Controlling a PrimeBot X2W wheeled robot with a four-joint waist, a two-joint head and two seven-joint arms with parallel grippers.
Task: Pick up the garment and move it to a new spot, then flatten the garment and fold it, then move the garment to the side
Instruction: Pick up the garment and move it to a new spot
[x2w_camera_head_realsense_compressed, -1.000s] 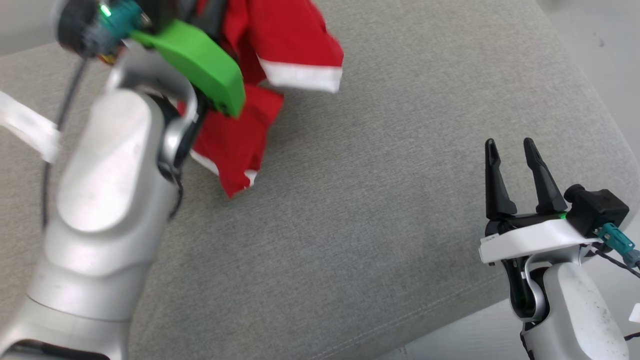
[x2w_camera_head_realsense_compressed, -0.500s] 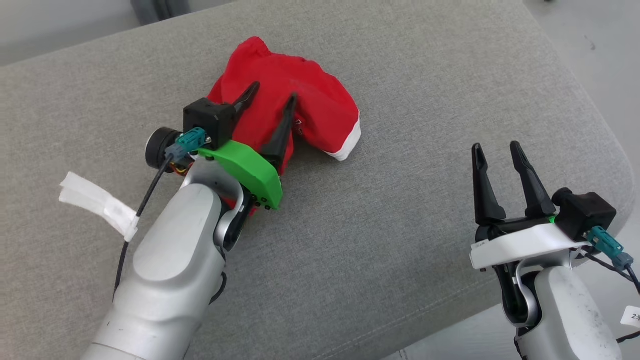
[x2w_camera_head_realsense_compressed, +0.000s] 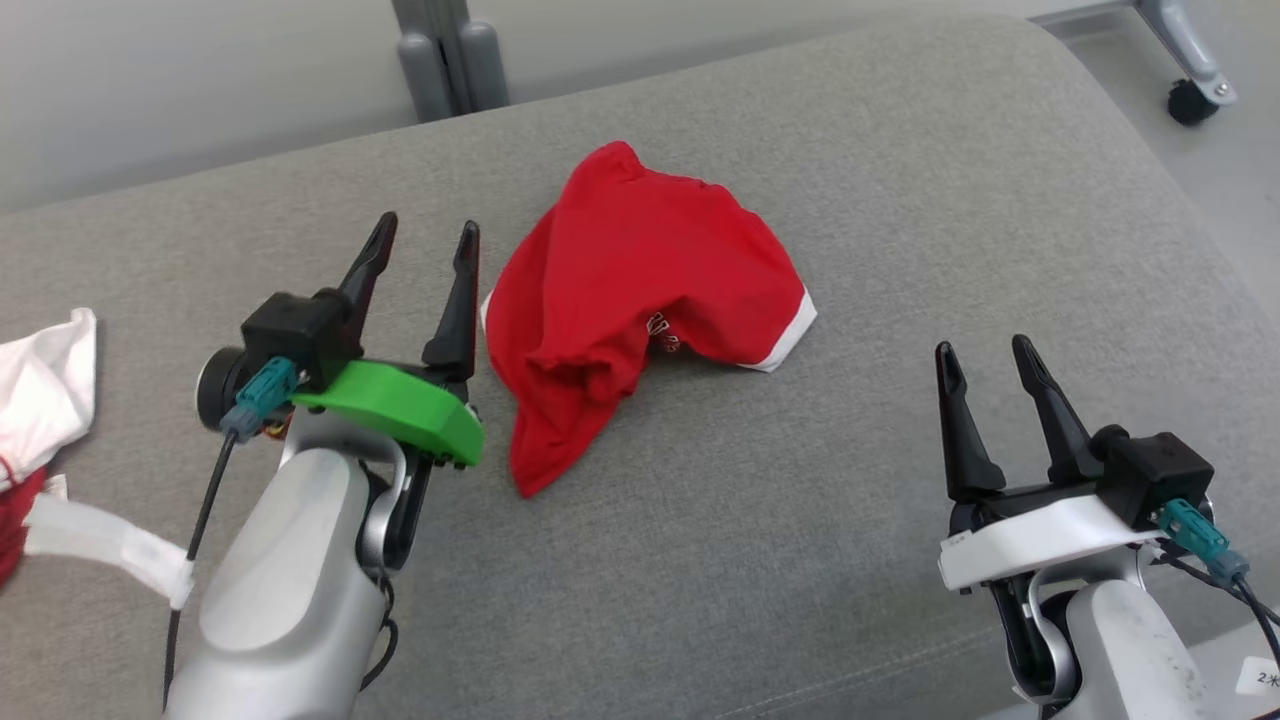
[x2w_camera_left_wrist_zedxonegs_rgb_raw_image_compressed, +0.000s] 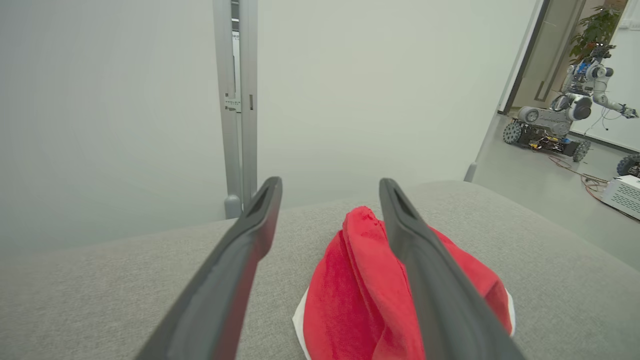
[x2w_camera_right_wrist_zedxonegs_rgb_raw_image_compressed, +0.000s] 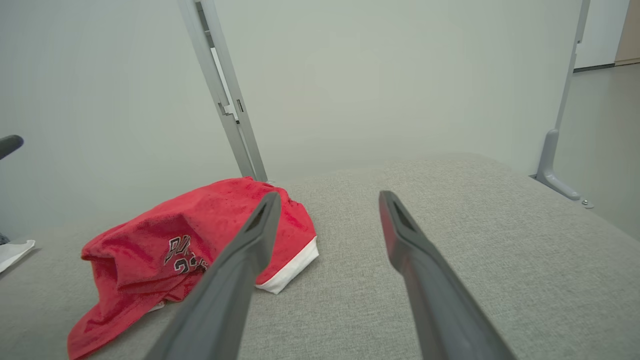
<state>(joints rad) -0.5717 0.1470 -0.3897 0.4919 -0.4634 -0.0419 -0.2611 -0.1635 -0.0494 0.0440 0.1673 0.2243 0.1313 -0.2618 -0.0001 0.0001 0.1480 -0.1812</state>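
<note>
One red garment (x2w_camera_head_realsense_compressed: 640, 290), white-hemmed, lies crumpled on the grey cushion (x2w_camera_head_realsense_compressed: 800, 560), just beside the left gripper (x2w_camera_head_realsense_compressed: 427, 226), whose fingers stand spread and empty. The right gripper (x2w_camera_head_realsense_compressed: 982, 346), well apart, has spread fingers too. Dark lettering (x2w_camera_right_wrist_zedxonegs_rgb_raw_image_compressed: 180, 252) is half buried in a fold; a white cloth (x2w_camera_head_realsense_compressed: 45, 385) is cut off at left.

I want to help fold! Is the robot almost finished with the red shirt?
Not nearly. The red shirt lies loose on the grey cushion, so moving looks done. Nothing is in hand: left fingers and right fingers stand open. It's crumpled, so flattening, folding and setting aside remain.
</note>
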